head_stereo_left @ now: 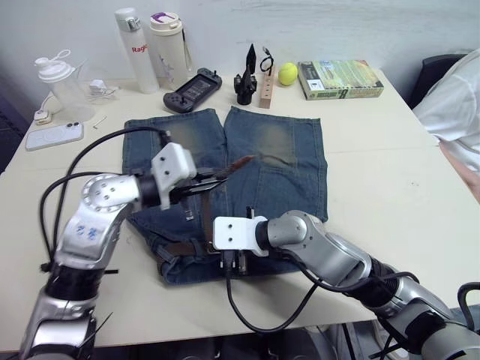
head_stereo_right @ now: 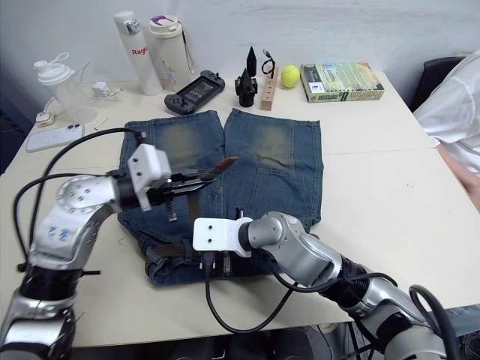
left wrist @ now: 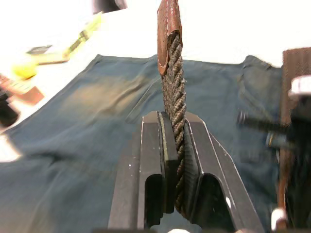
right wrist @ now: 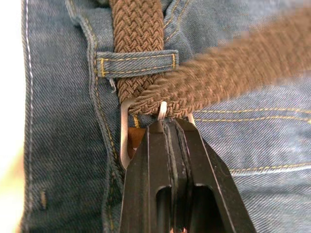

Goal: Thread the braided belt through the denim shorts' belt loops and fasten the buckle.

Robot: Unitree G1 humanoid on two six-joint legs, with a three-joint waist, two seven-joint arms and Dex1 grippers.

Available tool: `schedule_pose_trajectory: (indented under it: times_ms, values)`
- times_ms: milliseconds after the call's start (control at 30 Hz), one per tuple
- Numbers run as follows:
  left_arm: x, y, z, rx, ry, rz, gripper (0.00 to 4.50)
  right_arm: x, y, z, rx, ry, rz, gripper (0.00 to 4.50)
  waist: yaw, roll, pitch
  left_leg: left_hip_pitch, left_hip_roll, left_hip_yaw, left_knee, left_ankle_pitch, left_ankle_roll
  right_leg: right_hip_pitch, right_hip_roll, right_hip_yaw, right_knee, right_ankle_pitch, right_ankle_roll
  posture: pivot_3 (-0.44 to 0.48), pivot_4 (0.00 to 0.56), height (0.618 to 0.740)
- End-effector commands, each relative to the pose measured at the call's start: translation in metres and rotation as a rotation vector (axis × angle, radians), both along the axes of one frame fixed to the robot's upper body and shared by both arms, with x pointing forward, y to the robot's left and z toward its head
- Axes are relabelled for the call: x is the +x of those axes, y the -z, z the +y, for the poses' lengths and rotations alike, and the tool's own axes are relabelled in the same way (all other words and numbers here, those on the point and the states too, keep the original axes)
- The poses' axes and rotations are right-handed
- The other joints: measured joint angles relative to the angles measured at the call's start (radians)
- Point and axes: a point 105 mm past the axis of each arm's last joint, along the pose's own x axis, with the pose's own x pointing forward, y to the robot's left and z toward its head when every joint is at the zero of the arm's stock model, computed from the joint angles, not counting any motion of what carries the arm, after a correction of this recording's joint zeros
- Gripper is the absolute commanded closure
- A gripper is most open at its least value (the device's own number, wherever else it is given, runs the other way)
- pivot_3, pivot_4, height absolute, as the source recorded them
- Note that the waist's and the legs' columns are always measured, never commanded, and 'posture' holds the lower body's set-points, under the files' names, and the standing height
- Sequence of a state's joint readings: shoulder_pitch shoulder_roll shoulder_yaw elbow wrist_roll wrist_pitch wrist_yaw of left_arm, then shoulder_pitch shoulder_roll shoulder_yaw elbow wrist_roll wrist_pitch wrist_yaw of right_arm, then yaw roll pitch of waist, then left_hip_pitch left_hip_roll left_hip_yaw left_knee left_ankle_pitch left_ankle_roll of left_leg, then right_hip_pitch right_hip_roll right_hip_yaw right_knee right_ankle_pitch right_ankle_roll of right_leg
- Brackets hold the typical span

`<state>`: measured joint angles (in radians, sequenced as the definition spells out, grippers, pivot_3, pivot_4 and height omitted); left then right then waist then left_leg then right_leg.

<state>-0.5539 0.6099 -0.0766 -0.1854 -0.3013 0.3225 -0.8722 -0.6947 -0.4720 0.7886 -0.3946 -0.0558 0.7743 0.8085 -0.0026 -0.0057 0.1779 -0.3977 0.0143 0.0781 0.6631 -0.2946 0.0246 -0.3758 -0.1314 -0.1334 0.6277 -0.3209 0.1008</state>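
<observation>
- We count one pair of denim shorts (head_stereo_left: 259, 161) spread flat mid-table (head_stereo_left: 390, 195), waistband toward the near edge, legs toward the far edge.
- One braided belt (right wrist: 138, 29) runs along the waistband; its free end rises above the shorts.
- One belt loop (right wrist: 136, 63) is plain in the right wrist view, with the belt passing under it; the head views do not resolve the loops.
- One buckle (right wrist: 125, 131), a silver frame, lies just beside that loop; the belt crosses through it.
- Left gripper (left wrist: 177, 145): fingers pinch the braided strap edge-on, just short of its leather tip (left wrist: 167, 29), held above the shorts.
- Right gripper (right wrist: 170, 128): fingers pressed together at the buckle's prong, at the waistband.
- Along the far edge we count three bottles, one game controller (head_stereo_left: 193, 90), one tennis ball (head_stereo_left: 287, 73), one book (head_stereo_left: 340, 79); one phone (head_stereo_left: 54, 136) lies by the left edge.
</observation>
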Motion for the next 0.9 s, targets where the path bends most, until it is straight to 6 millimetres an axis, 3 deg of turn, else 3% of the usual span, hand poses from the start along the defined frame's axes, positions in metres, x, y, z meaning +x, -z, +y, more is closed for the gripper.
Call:
schedule_pose_trajectory:
  times_ms: [33,467,900]
  values:
    - [0.004,-0.022,-0.022,-0.02,0.084,-0.093,4.16,-0.006,0.061,-0.026,-0.25,0.034,0.108,4.38,0.001,0.0,0.0,0.0,0.0,0.001,0.0,0.0,0.001,0.0,0.0,0.0,0.0,0.0,0.0,0.0,0.15,0.72]
    - [0.004,-0.035,-0.123,-0.022,0.45,-0.143,4.16,-0.012,0.063,-0.018,-0.3,-0.103,0.052,4.38,0.016,-0.001,-0.001,0.001,-0.002,0.001,0.002,0.002,0.003,0.001,-0.001,0.0,0.0,0.0,0.0,0.0,0.15,0.72]
    - [-0.001,-0.042,-0.178,0.002,0.601,-0.147,4.16,-0.017,0.06,-0.012,-0.288,-0.148,0.055,4.38,0.028,0.0,-0.001,0.001,-0.002,0.001,0.003,0.003,0.003,0.001,-0.001,0.0,0.0,0.0,0.0,0.0,0.15,0.72]
